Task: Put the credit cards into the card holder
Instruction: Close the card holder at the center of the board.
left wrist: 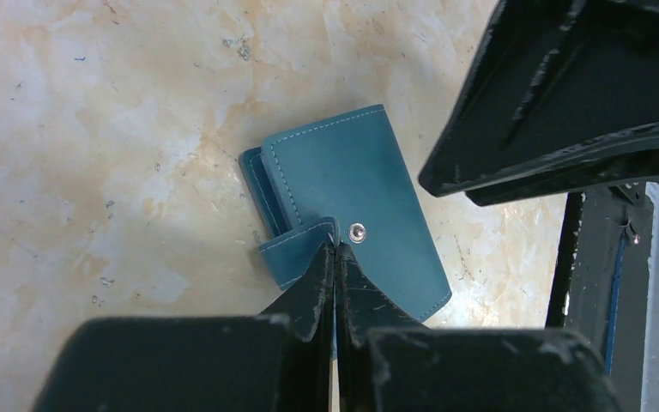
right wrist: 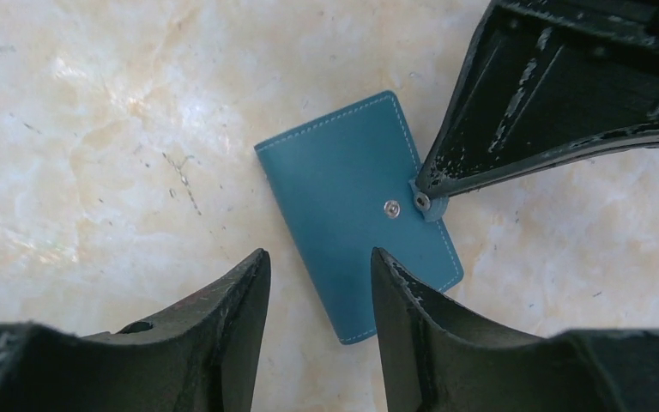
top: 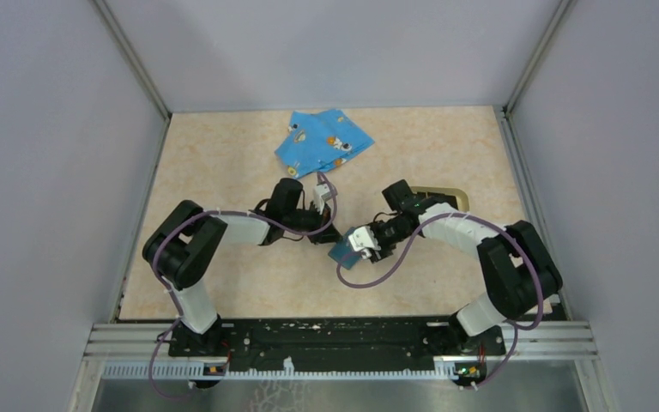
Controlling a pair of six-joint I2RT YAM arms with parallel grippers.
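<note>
The card holder [left wrist: 352,193] is a teal-blue wallet lying flat on the table; it also shows in the right wrist view [right wrist: 343,189] and the top view [top: 343,256]. My left gripper [left wrist: 335,247] is shut on the holder's small snap tab at its edge; its fingers [right wrist: 549,112] show in the right wrist view. My right gripper [right wrist: 319,257] is open and empty, hovering just above the holder's near end, and shows in the top view [top: 356,247]. My left gripper [top: 333,242] sits opposite it. No credit cards are in view.
A bright blue cartoon-print cloth [top: 322,142] lies at the back of the table. A tan rectangular tray [top: 444,196] sits behind my right arm, mostly hidden by it. Grey walls enclose the table on three sides.
</note>
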